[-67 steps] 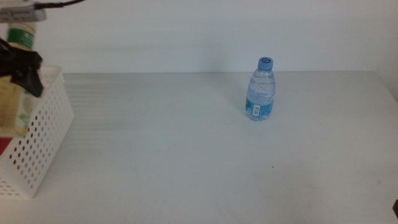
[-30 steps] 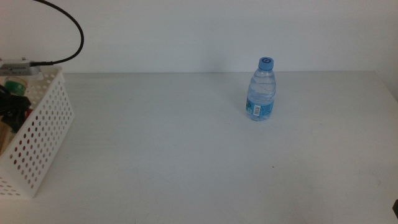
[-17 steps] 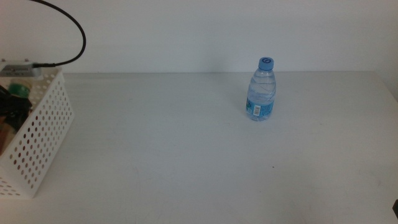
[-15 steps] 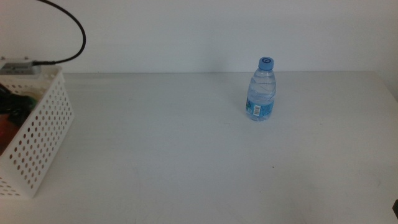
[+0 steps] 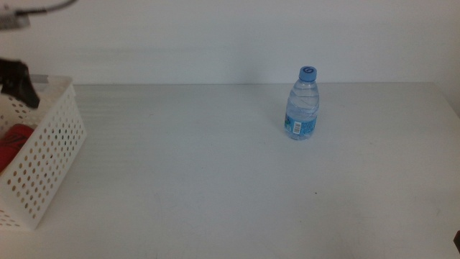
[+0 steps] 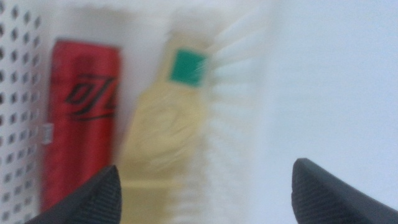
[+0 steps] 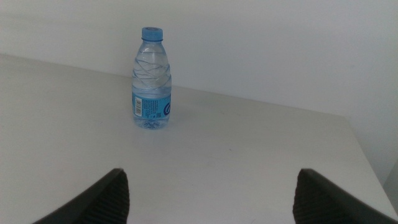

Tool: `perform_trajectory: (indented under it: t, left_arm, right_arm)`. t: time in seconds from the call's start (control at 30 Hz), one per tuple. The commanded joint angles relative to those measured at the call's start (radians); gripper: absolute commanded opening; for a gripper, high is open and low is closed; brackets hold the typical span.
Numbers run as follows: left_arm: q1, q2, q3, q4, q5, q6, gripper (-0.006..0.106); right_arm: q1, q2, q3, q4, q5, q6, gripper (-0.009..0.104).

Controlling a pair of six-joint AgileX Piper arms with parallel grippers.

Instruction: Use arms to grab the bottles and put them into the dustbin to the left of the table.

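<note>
A clear water bottle (image 5: 302, 104) with a blue cap and label stands upright on the table (image 5: 215, 187), right of centre and towards the back. The white perforated dustbin (image 5: 47, 155) sits at the table's left edge. My left gripper (image 5: 18, 80) hovers above it, open and empty (image 6: 206, 169). Below its jaws, a bottle of pale yellow liquid (image 6: 165, 130) with a green neck label lies inside the dustbin (image 6: 17, 93) beside a red can (image 6: 81, 124); that view is blurred. My right gripper (image 7: 212, 174) waits open near the front right, facing the water bottle (image 7: 151, 78) from a distance.
The red can (image 5: 14, 140) shows through the dustbin's open top in the middle view. A white wall runs behind the table. The table's right edge (image 5: 449, 101) lies well to the right of the water bottle. A black cable hangs above the left gripper.
The left gripper lowered the yellow bottle into the dustbin, let go of it, and has now risen above the rim with nothing in it. The water bottle and right arm have not moved.
</note>
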Motion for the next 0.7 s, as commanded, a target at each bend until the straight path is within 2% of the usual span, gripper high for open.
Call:
perform_trajectory:
  t: [0.0, 0.07, 0.3, 0.53, 0.67]
  left_arm:
    - [-0.004, -0.111, -0.024, -0.118, 0.084, -0.008, 0.090]
    - [-0.021, -0.163, 0.012, -0.156, 0.071, -0.008, 0.090]
    - [-0.183, -0.445, 0.252, -0.150, -0.176, -0.014, 0.090]
    - [-0.379, -0.682, 0.481, -0.168, -0.279, -0.022, 0.090]
    - [-0.443, -0.766, 0.553, -0.176, -0.332, -0.007, 0.090]
  right_arm:
    - [-0.005, -0.027, -0.023, -0.004, -0.078, -0.009, 0.081]
    - [-0.005, -0.027, -0.023, -0.004, -0.078, -0.009, 0.081]
    - [-0.005, -0.027, -0.023, -0.004, -0.078, -0.009, 0.081]
    - [-0.005, -0.027, -0.023, -0.004, -0.078, -0.009, 0.081]
    - [-0.005, -0.027, -0.023, -0.004, -0.078, -0.009, 0.081]
